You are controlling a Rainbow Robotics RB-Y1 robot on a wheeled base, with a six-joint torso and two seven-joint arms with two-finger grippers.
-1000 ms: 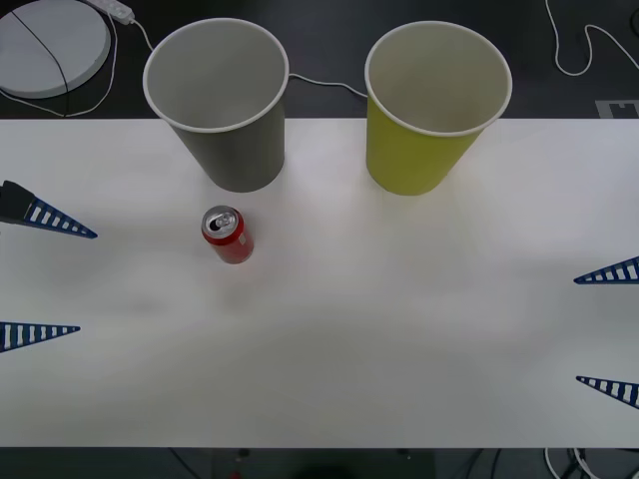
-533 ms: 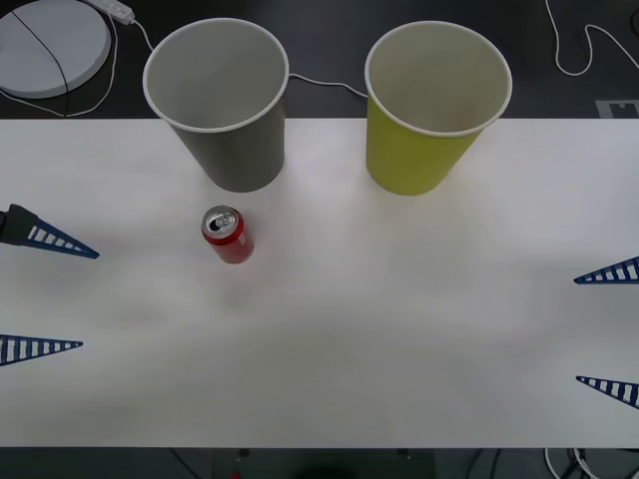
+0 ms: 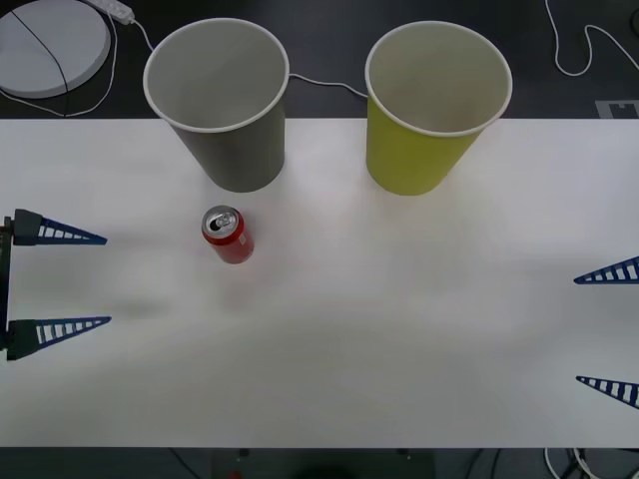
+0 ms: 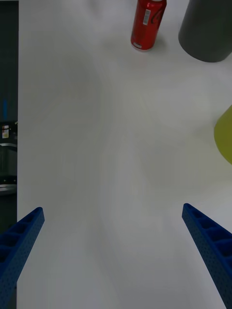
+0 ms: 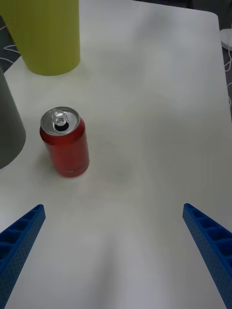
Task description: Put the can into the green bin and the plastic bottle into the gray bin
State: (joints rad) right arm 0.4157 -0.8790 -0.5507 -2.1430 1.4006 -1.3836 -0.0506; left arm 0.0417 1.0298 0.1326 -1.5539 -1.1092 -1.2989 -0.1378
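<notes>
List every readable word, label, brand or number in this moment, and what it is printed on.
No text can be read.
The can: white markings on its red side, too blurred to read.
The gray bin: plain, no print.
The green bin: plain, no print.

Red can (image 3: 229, 235) with silver top and pull tab standing upright on white table, sitting near gray bin (image 3: 224, 105) at its 6 o'clock. Green bin (image 3: 432, 105) standing upright at gray bin's 3 o'clock.
</notes>
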